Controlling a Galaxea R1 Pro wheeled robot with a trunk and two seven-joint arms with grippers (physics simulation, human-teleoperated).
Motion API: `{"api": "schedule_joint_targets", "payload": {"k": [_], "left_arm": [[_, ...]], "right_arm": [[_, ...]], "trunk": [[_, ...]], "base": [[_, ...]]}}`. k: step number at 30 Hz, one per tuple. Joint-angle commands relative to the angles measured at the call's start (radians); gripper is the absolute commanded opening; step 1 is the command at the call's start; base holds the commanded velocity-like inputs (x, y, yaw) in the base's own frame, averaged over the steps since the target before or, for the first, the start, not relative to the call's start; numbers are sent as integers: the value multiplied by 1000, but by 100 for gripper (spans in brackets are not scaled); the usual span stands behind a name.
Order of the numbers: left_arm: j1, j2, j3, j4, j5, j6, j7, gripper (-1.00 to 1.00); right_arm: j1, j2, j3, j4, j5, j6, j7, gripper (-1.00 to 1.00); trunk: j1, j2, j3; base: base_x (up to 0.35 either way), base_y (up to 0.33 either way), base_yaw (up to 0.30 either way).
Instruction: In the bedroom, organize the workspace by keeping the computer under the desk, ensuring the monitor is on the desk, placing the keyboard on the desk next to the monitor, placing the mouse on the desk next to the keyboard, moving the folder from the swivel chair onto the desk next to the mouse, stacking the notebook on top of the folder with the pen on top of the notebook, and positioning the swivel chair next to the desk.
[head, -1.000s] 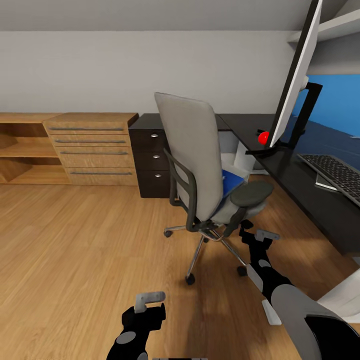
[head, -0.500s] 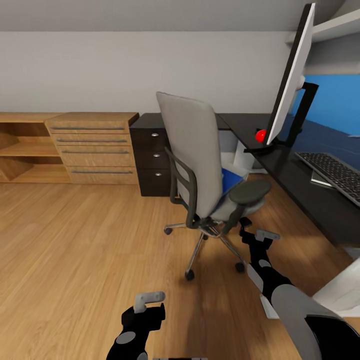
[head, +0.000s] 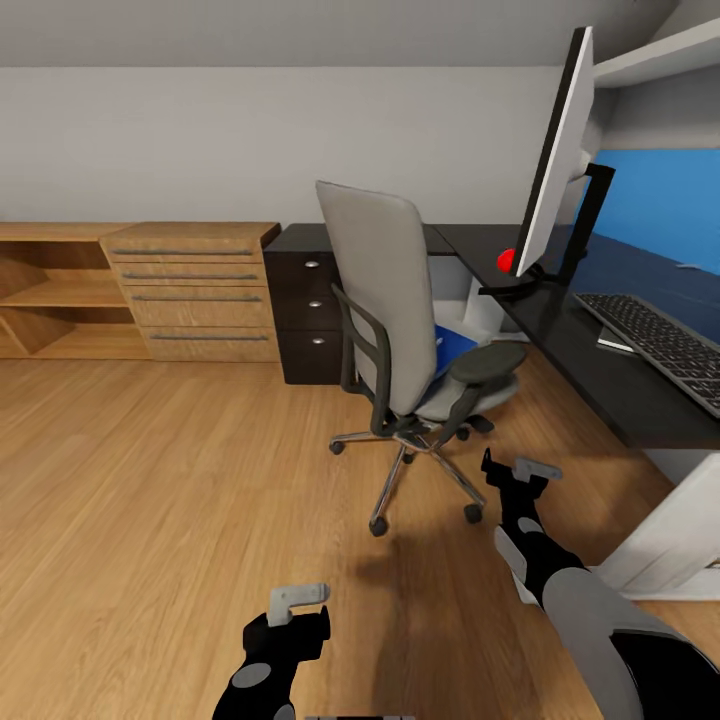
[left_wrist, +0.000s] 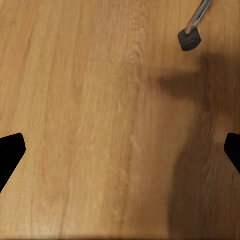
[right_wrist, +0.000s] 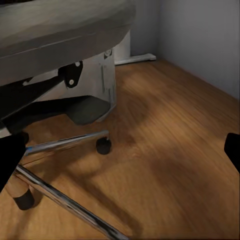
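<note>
The swivel chair (head: 385, 290) stands on the floor beside the black desk (head: 600, 385), with its back towards me. The blue folder (head: 455, 345) lies on its seat. On the desk stand the monitor (head: 553, 165), seen edge-on, and the keyboard (head: 660, 340). A pale flat sheet (head: 613, 343), perhaps the notebook, pokes out beside the keyboard. A light grey box, likely the computer (right_wrist: 102, 82), sits under the desk behind the chair. My left gripper (head: 298, 600) (left_wrist: 120, 155) hangs open over bare floor. My right gripper (head: 518, 470) (right_wrist: 120, 155) is open, low beside the chair base. The mouse and pen are out of view.
A black drawer unit (head: 305, 310) closes the desk's far end, with a wooden chest of drawers (head: 195, 290) and open shelves to its left. A white desk leg (head: 670, 535) stands at my right. A chair castor (left_wrist: 190, 39) lies ahead of the left gripper. Open wood floor spreads to the left.
The whole view has shifted: chair, desk and monitor now sit further off and more to the left, so the camera moved back. Both grippers keep their place in the picture.
</note>
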Motion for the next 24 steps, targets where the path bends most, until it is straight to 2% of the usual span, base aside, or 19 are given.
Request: {"api": "schedule_joint_targets", "payload": {"k": [1, 5, 8, 10, 14, 24], "left_arm": [[0, 0, -1, -1, 11, 2, 10, 100], [-1, 0, -1, -1, 11, 1, 10, 100], [0, 0, -1, -1, 11, 1, 10, 100], [-1, 0, -1, -1, 10, 1, 10, 100], [-1, 0, -1, -1, 10, 1, 10, 100], [-1, 0, -1, -1, 10, 1, 10, 100]], "right_arm": [[-1, 0, 1, 0, -11, -2, 0, 100], [-1, 2, 0, -44, -14, 62, -42, 100], [-1, 7, -1, -100, -16, 147, -72, 100], [-1, 8, -1, -123, -16, 198, -79, 100], [0, 9, -1, -158, -16, 247, -85, 100], [1, 10, 0, -188, -17, 270, -87, 100]], "trunk": [[0, 0, -1], [0, 0, -1], [0, 0, -1], [0, 0, -1], [0, 0, -1], [0, 0, -1]], "base": [[-25, -3, 0], [-7, -1, 0], [-1, 0, 0], [0, 0, 0], [0, 0, 0], [0, 0, 0]]}}
